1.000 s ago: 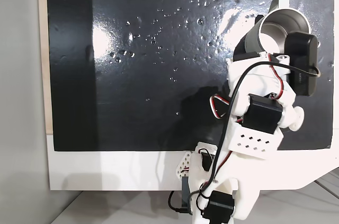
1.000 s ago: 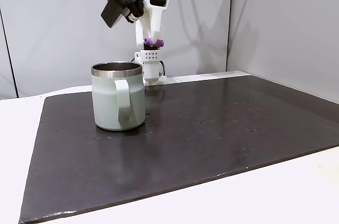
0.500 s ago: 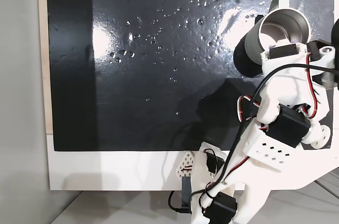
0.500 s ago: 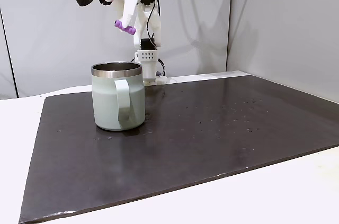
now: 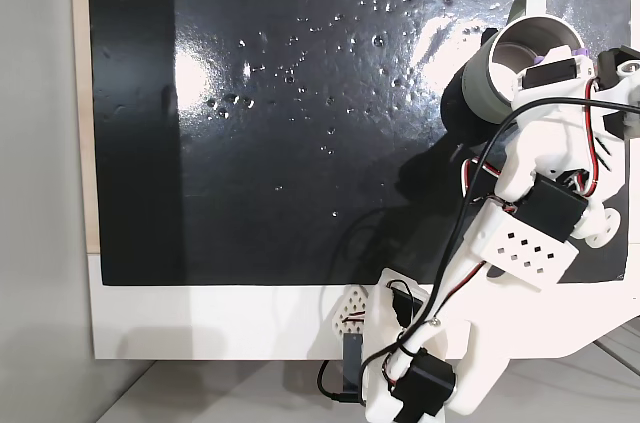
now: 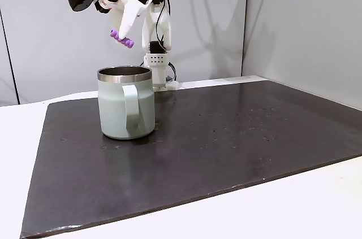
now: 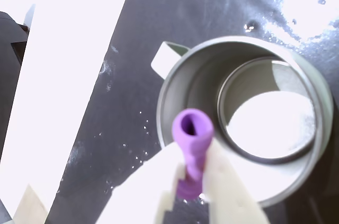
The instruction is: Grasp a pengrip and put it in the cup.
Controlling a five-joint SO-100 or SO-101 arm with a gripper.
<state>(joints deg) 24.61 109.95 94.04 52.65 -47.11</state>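
Purple pengrip [image 7: 192, 144]: we hold it pinched between the white jaws of our gripper [image 7: 192, 192], its open hollow end pointing toward the cup's mouth; in the wrist view it hangs over the near side of the rim.
Risk, rim strike: we judge that letting go now could bounce the pengrip off the steel lip, because the tube sits over the wall and not over the middle of the opening.
Risk, roll-away: a short round tube that misses would likely roll across the smooth black mat [image 5: 300, 93] toward its edge.
Risk, sticking: the soft ribbed surface may cling to one finger as the jaws part and fall crooked.
Height: in a fixed view the pengrip [image 6: 121, 39] hangs well above the cup [image 6: 125, 103], so any sideways error grows on the way down.
Look of the pengrip: tiny, waisted, ribbed, matte violet, far smaller than the cup.
Cup [image 7: 249, 123]: pale grey-green outside, shiny steel inside, upright, handle [image 7: 167, 57] to the upper left in the wrist view; it stands near a corner of the mat [image 5: 525, 53].
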